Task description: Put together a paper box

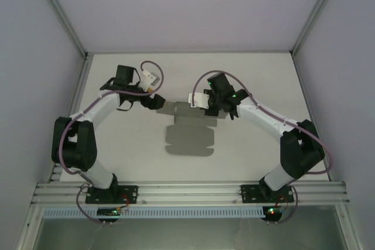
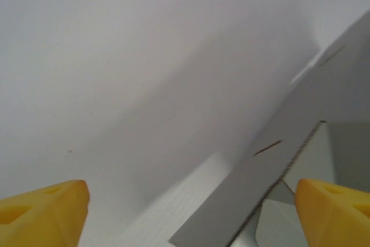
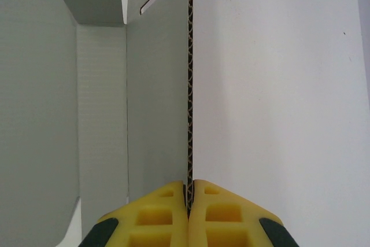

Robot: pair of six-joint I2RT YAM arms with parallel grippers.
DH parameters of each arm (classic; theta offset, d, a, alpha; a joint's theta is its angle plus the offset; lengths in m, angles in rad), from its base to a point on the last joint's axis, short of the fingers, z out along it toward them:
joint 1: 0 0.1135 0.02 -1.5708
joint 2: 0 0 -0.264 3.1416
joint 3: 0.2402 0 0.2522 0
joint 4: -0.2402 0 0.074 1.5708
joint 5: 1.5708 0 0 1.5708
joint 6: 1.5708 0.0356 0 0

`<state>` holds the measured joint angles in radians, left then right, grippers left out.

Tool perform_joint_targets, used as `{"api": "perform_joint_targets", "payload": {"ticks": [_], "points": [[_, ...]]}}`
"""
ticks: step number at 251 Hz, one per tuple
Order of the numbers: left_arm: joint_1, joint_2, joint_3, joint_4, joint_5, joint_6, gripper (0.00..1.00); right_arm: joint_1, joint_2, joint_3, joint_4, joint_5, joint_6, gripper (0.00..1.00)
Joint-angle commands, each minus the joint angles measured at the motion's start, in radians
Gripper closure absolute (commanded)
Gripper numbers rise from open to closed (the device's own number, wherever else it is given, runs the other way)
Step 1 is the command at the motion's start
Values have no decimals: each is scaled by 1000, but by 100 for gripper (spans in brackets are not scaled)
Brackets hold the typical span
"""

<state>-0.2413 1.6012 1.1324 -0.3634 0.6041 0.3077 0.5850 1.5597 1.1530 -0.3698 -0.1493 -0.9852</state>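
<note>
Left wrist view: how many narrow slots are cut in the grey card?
2. One slot lies low on the paper box, near its cut edge; a fainter slot lies higher, toward the right. Others may be outside this view.

There is 1 paper box [image 1: 179,109], of grey card, and 1 white table [image 1: 117,144]. There are 2 robot arms, the left arm [image 1: 96,109] and the right arm [image 1: 263,118]. Each has 1 gripper, the left gripper [image 1: 151,102] and the right gripper [image 1: 203,102], making 2. Each gripper has 2 yellow fingers [image 3: 167,218], 4 altogether. Each arm carries 1 looping cable [image 1: 153,65], making 2. The left wrist view shows 2 narrow slits [image 2: 267,147] in the card.
</note>
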Motion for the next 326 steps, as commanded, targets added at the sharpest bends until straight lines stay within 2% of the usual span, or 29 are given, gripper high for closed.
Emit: {"api": "perform_joint_targets", "payload": {"ticks": [1, 23, 44, 60, 100, 136, 169, 221, 286, 326], "points": [[-41, 20, 17, -61, 69, 48, 17, 0, 11, 31, 17, 15, -11, 100], [-65, 31, 23, -86, 37, 51, 28, 2, 13, 31, 24, 22, -10, 100], [-67, 31, 5, -75, 8, 38, 29, 2, 8, 31, 23, 24, -8, 100], [-66, 32, -3, -69, -8, 27, 37, 2, 3, 31, 22, 40, -8, 100], [-78, 38, 1, -58, -87, -32, 76, 12, -16, 10, 74, 81, 5, 100], [-106, 7, -44, 30, -209, -123, 99, 39, -33, -29, 161, 145, 38, 100], [-128, -43, -94, 142, -221, -235, 100, 86, -17, -35, 193, 242, 47, 100], [-239, -108, -127, 153, -202, -224, 100, 120, 54, -21, 269, 437, 70, 100], [-321, -100, -148, 211, -215, -292, 100, 131, 71, -59, 402, 456, 70, 100], [-324, -61, -176, 255, -359, -384, 100, 108, 69, -194, 658, 420, 12, 100]]}}
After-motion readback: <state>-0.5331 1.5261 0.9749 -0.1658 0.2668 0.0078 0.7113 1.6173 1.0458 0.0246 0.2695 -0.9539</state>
